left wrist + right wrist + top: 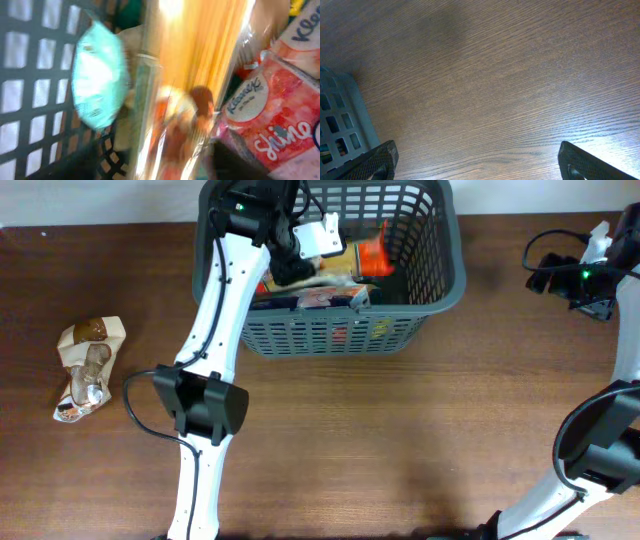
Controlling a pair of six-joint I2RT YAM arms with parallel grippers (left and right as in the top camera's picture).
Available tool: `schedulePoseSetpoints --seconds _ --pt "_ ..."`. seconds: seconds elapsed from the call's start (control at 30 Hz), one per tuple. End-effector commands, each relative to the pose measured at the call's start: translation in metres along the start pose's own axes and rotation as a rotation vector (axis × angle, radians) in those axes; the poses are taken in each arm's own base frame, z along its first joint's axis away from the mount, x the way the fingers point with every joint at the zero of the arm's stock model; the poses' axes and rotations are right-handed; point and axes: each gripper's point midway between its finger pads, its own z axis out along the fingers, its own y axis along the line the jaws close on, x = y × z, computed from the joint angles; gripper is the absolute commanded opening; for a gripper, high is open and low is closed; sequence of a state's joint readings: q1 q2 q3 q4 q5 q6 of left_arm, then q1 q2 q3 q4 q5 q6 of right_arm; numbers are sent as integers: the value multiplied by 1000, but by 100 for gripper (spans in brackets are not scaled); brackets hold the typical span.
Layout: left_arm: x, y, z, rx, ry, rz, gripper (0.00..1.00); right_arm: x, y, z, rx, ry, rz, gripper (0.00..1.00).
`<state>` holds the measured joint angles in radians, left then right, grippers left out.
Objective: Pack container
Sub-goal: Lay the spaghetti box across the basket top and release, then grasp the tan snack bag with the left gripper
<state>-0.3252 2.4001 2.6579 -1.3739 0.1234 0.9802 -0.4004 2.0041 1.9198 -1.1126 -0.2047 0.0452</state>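
The basket point(330, 335) sits at the far middle of the surface point(400, 440) with packets in it. The left fingers point(292, 268) are down inside, over a spaghetti pack point(200, 55) beside pink tissue packs point(270, 120). That view's a blurry mess, so I can't tell if they're gripping. The right fingers point(377, 162) hang spread wide to the basket's right. A crumpled packet point(88, 365) lies far left.

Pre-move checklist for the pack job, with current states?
1. ok: left gripper is down inside the basket.
2. ok: left jaws are half open; the wrist view is blurred.
3. ok: spaghetti packet and Kleenex pack are in the basket.
4. ok: right gripper is open over the table, outside the basket.
5. not ok: crumpled packet is unpacked on the table.
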Motion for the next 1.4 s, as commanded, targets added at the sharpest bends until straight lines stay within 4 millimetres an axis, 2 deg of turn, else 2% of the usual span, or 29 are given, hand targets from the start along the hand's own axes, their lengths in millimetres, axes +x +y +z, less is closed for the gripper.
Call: schedulePoseSetpoints --seconds 0.0,0.1,0.2,0.3,0.37,0.43,0.5,0.53,0.6,0.67,0.83,0.97,1.03,1.2,1.37 --pt "-2 18 -41 -120 3 -148 99 1 1 1 -5 4 -3 99" --pt "4 30 -85 -240 26 -232 99 1 1 1 -5 4 -3 99" --pt "9 43 -148 -383 -3 -265 99 1 1 1 -5 4 -3 99" --pt "25 48 -209 -487 -59 -361 99 1 1 1 -5 4 -3 99" --pt "50 51 -248 -553 -73 -432 99 1 1 1 -5 4 -3 99" --pt "80 52 -276 -608 -59 -490 100 1 1 1 -5 4 -3 99" --pt "123 53 -297 -667 -34 -603 99 1 1 1 -5 4 -3 99" --pt "139 51 -300 -679 -18 -647 99 1 1 1 -5 4 -3 99" --pt "186 41 -297 -677 52 -770 99 1 1 1 -5 4 -3 99" --pt "232 28 -283 -656 118 -909 99 1 1 1 -5 4 -3 99" --pt "314 -10 -215 -497 256 -1119 99 1 1 1 -5 4 -3 99" --pt "366 -39 -167 -415 382 -1213 99 1 1 1 -5 4 -3 99" --pt "392 -47 -150 -410 435 -1267 96 1 1 1 -5 4 -3 99" --pt "439 -53 -120 -393 482 -1414 92 1 1 1 -5 4 -3 99" --pt "465 -61 -81 -326 527 -1459 92 1 1 1 -5 4 -3 99"
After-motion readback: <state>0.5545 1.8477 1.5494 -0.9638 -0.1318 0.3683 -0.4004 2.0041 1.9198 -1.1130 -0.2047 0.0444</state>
